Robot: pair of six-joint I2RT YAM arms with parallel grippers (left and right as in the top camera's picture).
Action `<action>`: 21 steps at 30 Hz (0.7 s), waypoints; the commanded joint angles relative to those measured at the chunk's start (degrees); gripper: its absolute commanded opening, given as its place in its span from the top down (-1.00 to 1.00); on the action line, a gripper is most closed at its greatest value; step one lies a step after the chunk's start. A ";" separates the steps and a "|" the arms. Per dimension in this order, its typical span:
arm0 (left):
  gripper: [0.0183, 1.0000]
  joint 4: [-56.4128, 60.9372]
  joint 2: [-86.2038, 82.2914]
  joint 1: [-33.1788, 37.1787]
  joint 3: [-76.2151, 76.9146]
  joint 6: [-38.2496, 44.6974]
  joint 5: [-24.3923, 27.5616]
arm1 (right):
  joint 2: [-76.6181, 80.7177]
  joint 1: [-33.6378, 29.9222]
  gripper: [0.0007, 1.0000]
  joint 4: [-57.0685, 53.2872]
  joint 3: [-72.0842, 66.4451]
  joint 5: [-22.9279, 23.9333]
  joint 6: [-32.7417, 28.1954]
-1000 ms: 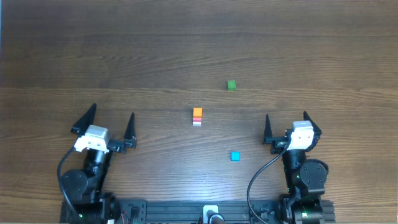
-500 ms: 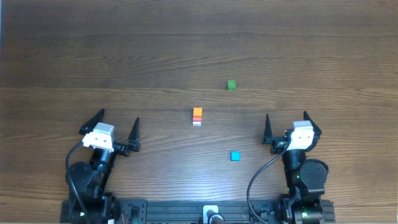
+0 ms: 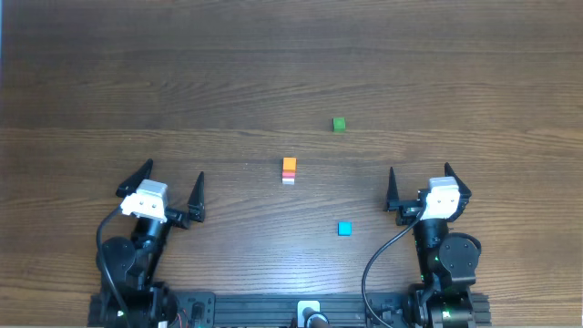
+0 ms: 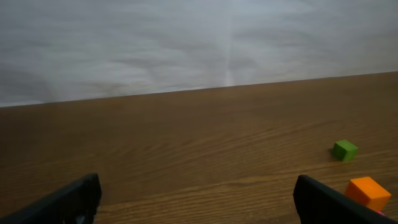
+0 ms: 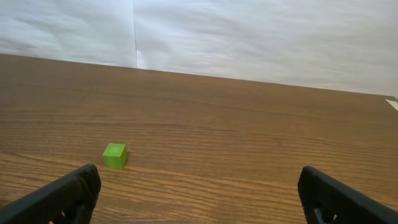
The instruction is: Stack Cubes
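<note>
A small stack (image 3: 289, 169) stands at the table's middle, an orange cube on top of a pink one on a white one. Its orange top (image 4: 369, 192) shows in the left wrist view. A green cube (image 3: 339, 124) sits alone farther back and right, also in the left wrist view (image 4: 344, 150) and the right wrist view (image 5: 115, 155). A blue cube (image 3: 344, 229) lies nearer the front, between the stack and the right arm. My left gripper (image 3: 169, 184) stands open at the front left, nothing between its fingers. My right gripper (image 3: 418, 180) stands open at the front right, likewise holding nothing.
The dark wooden table (image 3: 291, 73) stretches bare behind the cubes. A white wall (image 5: 249, 37) rises beyond its far edge. The arms' bases and a black rail (image 3: 301, 310) run along the front edge.
The left arm shifted slightly right and settled between one second and half a second ago. Since then nothing has moved. The right arm and the cubes stayed put.
</note>
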 commanded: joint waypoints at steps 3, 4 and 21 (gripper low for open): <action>-1.00 -0.02 -0.57 0.24 -0.31 0.61 0.57 | -0.57 -0.35 -0.98 2.27 -0.44 -0.46 -0.09; -1.00 -0.02 -0.57 0.24 -0.31 0.61 0.59 | -0.57 -0.35 -0.98 4.52 -0.44 -0.42 -0.09; -1.00 -0.02 -0.57 0.24 -0.31 0.61 0.57 | 1.84 -0.35 -0.99 19.89 10.88 -0.09 6.27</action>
